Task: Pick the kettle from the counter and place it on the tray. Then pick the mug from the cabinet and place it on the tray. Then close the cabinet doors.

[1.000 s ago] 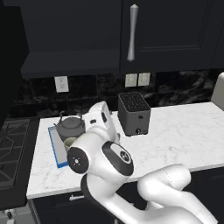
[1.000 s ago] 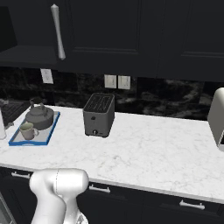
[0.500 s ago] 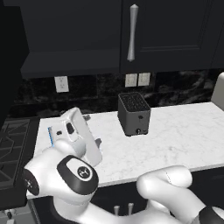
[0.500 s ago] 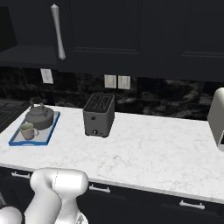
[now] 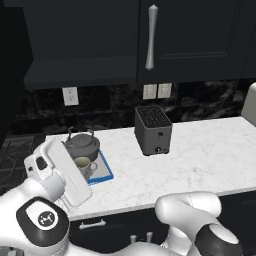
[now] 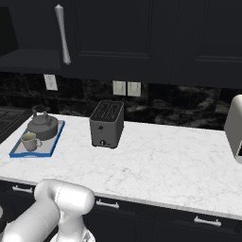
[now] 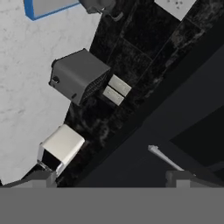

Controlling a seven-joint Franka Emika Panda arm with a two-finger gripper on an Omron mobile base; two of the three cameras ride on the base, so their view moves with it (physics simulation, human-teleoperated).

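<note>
We find the kettle (image 6: 42, 125) standing on the tray (image 6: 17, 148) at the far left of the worktop (image 6: 156, 165), with the mug (image 6: 29, 141) on the same tray just in front of it, toward the near side. In the left base view the arm's white forearm covers the tray's (image 5: 106, 172) near left part, and the mug (image 5: 85, 166) is partly behind it; the kettle (image 5: 81, 145) is clear. Right of the tray, well apart from it, stands a dark toaster (image 6: 107, 124). A pale appliance (image 6: 235, 128) at the far right is cut off by the frame edge.

Above, the cabinet door (image 6: 118, 38) with its silver bar handle (image 6: 63, 34) looks shut; left of it the cabinet (image 5: 75, 45) interior is dark (we cannot make out the left door).

In the hand view the jaws are barely visible: the fingertips (image 7: 180, 177) stand well apart, with nothing between them. That view is rolled; the tray (image 7: 43, 8) corner and kettle (image 7: 98, 5) are cropped at the top.
</note>
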